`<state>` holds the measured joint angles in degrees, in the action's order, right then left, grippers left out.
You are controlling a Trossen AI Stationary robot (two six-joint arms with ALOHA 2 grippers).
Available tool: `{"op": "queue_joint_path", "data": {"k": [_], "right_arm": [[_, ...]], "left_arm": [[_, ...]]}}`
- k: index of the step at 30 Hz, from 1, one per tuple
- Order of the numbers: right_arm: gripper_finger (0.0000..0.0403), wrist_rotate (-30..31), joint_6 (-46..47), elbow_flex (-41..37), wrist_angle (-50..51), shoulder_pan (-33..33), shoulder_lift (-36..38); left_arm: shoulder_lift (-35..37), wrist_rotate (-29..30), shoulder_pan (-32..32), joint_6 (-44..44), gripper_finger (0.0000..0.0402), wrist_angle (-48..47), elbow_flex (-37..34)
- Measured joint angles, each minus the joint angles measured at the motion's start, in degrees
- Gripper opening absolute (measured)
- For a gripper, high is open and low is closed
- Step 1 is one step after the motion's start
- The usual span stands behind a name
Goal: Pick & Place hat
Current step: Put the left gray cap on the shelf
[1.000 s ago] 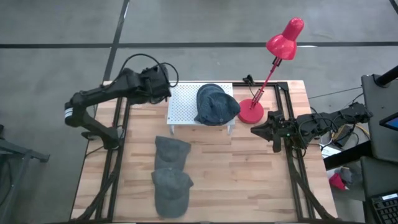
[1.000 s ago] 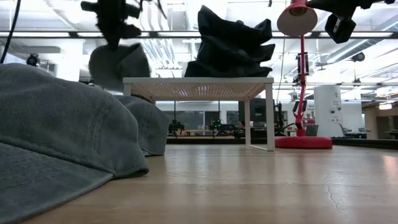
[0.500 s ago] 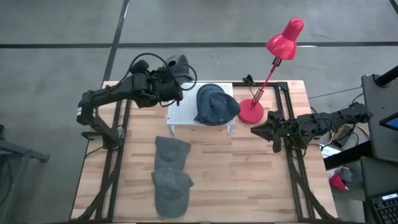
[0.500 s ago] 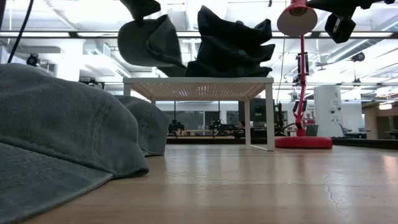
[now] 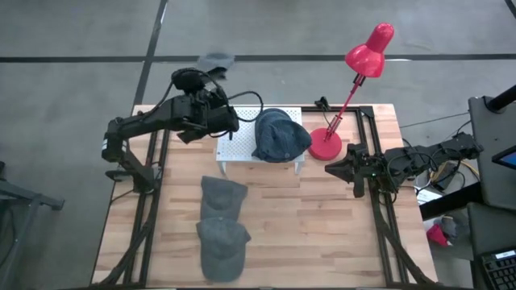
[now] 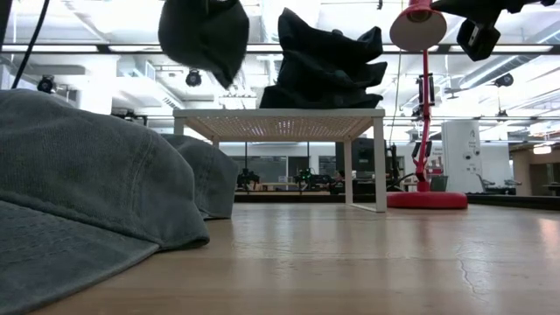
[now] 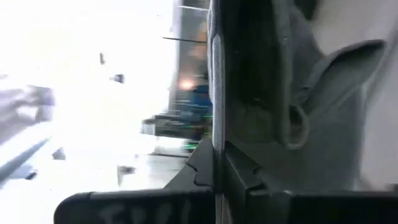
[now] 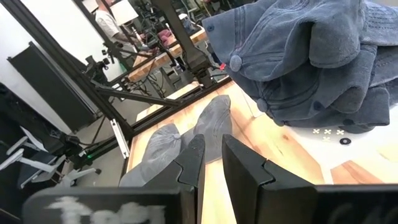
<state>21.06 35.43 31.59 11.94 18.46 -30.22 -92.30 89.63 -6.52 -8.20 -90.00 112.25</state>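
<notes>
My left gripper [image 5: 211,76] is shut on a grey hat [image 5: 214,60], high over the table's far edge, left of the white perforated shelf [image 5: 242,133]. In the low view the hat [image 6: 203,35] hangs above shelf height. A pile of dark blue hats [image 5: 280,135] rests on the shelf. Two more grey hats [image 5: 223,195] [image 5: 222,246] lie flat on the table, nearer. My right gripper [image 5: 332,171] waits at the table's right, empty, with only a narrow gap between its fingers [image 8: 193,163]. My left gripper pinches the hat's grey cloth [image 7: 273,106] between its two fingers [image 7: 217,130]. Which part of the hat that is, I cannot tell. The hat is lifted clear of the table and the shelf, and bulges out beside the fingers.
A red desk lamp [image 5: 355,72] stands on its round base [image 5: 326,145] right of the shelf, its head leaning over the far right corner. Bare wood lies between the shelf and the table's near right corner [image 5: 322,234].
My left gripper has risen and gone toward the shelf's far left corner, then back a little, turning at the wrist. The hat has gone up from beside the shelf's left end to above shelf height and has swung out past the table's far edge.
</notes>
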Motion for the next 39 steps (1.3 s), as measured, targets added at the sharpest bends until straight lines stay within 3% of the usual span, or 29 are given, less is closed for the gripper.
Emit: {"op": "queue_joint_path", "data": {"k": [3, 16, 24, 33, 39], "right_arm": [[0.0052, 0.0, -0.1, 0.0, 0.3, 0.0, 0.0], [0.0052, 0.1, 1.5, 0.0, -1.1, 0.0, -0.4], [0.0052, 0.1, -2.3, 0.0, -19.6, 0.0, -4.2], [0.0054, 0.2, -2.6, 0.0, -41.7, -1.3, -12.1], [0.0093, 0.0, -2.6, 0.0, -51.0, -1.9, -17.6]], "left_arm": [[-0.1, 0.6, 1.0, -3.7, 0.0009, 0.0, -0.1], [-1.0, 0.4, 8.1, -4.0, 0.0003, 1.4, -1.0], [-2.4, 0.4, 16.5, -6.3, 0.0003, 5.2, -1.0], [-2.4, 0.4, 22.0, -19.2, 0.0003, 18.5, -1.0], [-2.4, 0.4, 23.9, -29.1, 0.0003, 23.8, -0.9]]}}
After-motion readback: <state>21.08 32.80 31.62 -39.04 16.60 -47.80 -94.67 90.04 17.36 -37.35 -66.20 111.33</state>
